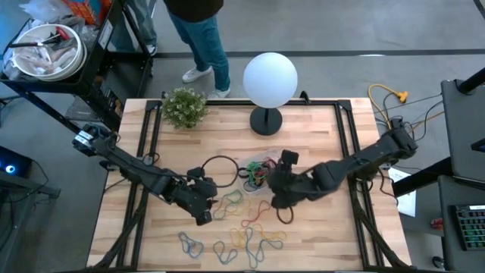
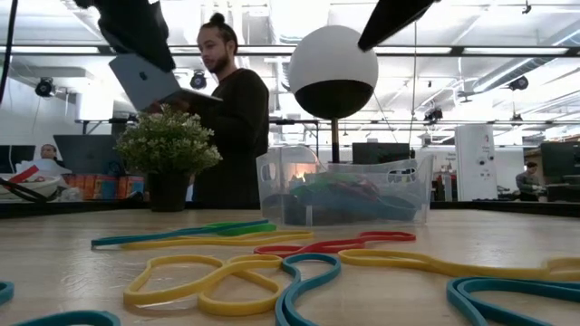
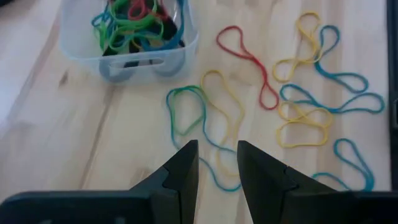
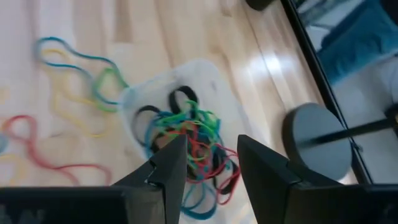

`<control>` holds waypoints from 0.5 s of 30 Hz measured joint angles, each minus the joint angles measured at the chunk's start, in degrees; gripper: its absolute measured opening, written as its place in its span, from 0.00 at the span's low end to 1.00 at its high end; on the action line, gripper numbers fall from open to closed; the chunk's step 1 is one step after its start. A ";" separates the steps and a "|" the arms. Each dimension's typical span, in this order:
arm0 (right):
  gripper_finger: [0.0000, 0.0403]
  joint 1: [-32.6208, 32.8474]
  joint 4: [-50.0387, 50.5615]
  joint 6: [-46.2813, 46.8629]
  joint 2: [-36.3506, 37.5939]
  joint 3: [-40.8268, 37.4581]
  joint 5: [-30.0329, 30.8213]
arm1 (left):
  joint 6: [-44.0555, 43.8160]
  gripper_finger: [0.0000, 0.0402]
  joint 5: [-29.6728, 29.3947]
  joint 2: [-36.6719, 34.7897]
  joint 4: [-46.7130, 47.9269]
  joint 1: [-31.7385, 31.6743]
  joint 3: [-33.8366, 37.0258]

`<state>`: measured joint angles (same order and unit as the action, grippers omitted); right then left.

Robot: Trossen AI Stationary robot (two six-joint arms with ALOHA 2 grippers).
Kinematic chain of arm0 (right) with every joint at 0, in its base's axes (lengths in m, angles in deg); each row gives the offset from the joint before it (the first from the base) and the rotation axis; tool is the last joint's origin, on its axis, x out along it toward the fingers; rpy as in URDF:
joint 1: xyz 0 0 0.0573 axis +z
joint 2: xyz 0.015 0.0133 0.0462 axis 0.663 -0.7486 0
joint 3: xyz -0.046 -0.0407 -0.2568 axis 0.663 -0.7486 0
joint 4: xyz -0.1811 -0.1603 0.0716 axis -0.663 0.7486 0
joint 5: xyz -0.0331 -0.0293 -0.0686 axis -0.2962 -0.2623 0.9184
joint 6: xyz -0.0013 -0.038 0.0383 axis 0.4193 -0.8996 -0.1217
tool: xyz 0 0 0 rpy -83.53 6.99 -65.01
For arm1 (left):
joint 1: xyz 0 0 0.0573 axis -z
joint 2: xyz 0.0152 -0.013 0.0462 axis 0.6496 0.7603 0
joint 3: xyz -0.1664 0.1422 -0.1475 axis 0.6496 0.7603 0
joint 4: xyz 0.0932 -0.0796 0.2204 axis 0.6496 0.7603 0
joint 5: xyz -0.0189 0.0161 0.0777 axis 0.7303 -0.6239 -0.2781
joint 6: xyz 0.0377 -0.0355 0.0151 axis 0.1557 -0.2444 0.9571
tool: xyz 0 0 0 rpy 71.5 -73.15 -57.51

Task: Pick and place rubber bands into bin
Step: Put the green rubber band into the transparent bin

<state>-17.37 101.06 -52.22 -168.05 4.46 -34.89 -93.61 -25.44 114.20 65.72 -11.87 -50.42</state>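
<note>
Right pincer hovering just above the bin, fingers spread, nothing between them. Bin near the counter centre, in front of the lamp, holding a tangle of bands in green, red, blue and black. In the low view, bin standing clear-walled with the coloured pile showing through.

Left pincer well above the counter, left of the bin, fingers parted with a narrow gap, gripping nothing; directly under it a yellow band and a blue-green band lying flat. Further bands scattered loose on the near half of the counter: red, more yellow and blue loops, some overlapping. One large black cable loop on the left arm, just left of the bin.

Small plant at the far left corner of the counter. Person standing beyond the far edge, holding a laptop.
</note>
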 joint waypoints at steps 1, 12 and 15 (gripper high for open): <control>0.34 1.03 -0.04 0.10 0.24 0.00 0.04 | 0.26 0.24 -0.03 0.00 -1.00 -0.02 0.90; 0.30 10.56 0.25 4.79 0.80 -0.56 0.26 | 10.22 0.24 8.43 1.51 -16.86 -0.49 10.06; 0.29 11.76 0.74 7.67 0.78 -1.77 0.24 | 8.50 0.24 9.46 3.61 -18.08 -0.63 10.38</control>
<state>-5.61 101.80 -44.55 -167.27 2.69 -34.65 -85.11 -15.98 117.81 47.64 -12.50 -40.04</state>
